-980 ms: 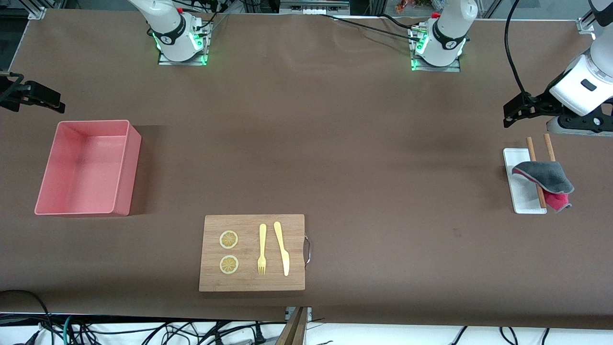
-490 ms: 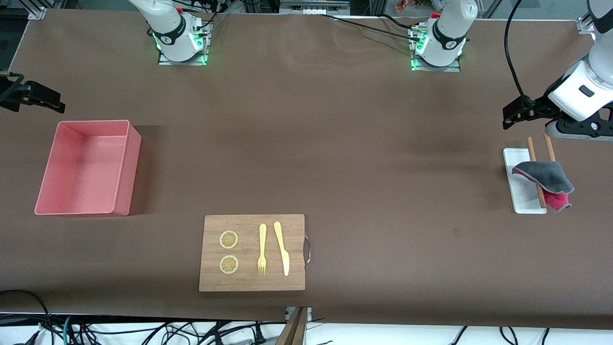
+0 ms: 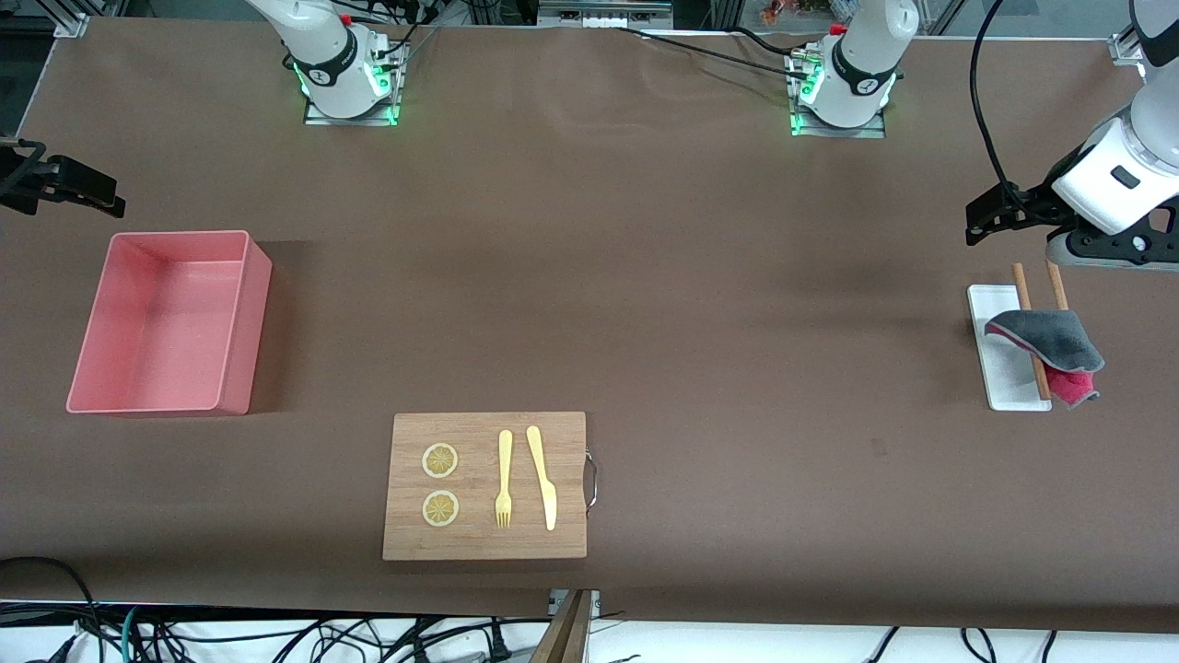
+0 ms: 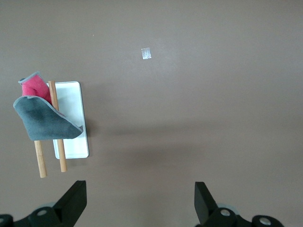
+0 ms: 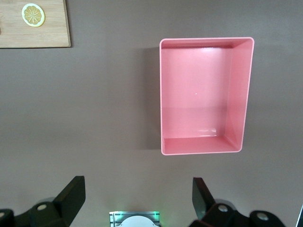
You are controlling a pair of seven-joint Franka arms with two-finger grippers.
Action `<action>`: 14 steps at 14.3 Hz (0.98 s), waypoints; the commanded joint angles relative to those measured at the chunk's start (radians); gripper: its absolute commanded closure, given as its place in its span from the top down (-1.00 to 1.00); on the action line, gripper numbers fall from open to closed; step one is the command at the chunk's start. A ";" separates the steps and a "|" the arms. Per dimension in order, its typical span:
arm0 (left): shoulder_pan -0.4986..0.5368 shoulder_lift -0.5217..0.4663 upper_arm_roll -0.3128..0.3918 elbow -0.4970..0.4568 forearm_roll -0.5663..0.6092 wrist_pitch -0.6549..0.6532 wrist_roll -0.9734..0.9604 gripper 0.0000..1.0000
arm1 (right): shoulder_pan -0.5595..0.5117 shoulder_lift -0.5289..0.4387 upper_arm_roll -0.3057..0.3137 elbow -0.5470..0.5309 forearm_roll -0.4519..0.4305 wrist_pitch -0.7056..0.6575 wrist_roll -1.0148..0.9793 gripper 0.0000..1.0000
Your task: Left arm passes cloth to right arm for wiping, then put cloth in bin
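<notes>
Two lemon slices, two sticks

I see even, bright overhead light on the matte brown surface; the pink rectangular plastic tub throws a soft shadow toward the left arm's end. All views sharp.

Cloth draped over sticks on tray.

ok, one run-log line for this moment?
stage: pre-grasp | left gripper: open, near cloth | cloth: draped on two sticks over white tray | right gripper: open, waiting | bin: empty
</notes>
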 commanded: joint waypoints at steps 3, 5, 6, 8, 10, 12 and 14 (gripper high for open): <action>-0.006 0.016 0.009 0.035 -0.023 -0.026 -0.001 1.00 | -0.002 0.003 -0.002 0.012 0.017 -0.002 0.011 1.00; -0.006 0.016 0.009 0.035 -0.023 -0.026 0.000 1.00 | -0.002 0.003 -0.002 0.012 0.017 -0.002 0.011 1.00; -0.006 0.017 0.009 0.035 -0.023 -0.026 0.000 1.00 | -0.002 0.003 -0.002 0.012 0.017 0.000 0.011 1.00; -0.006 0.027 0.009 0.035 -0.020 -0.026 -0.003 1.00 | -0.002 0.003 -0.002 0.012 0.017 0.000 0.008 1.00; -0.006 0.033 0.011 0.035 -0.014 -0.026 -0.003 1.00 | -0.002 0.003 -0.002 0.012 0.017 0.000 0.008 1.00; 0.000 0.044 0.016 0.035 -0.012 -0.026 0.002 1.00 | -0.002 0.003 -0.002 0.012 0.017 0.000 0.008 1.00; 0.014 0.048 0.016 0.035 -0.001 -0.026 0.006 1.00 | -0.002 0.003 -0.002 0.012 0.017 0.000 0.010 1.00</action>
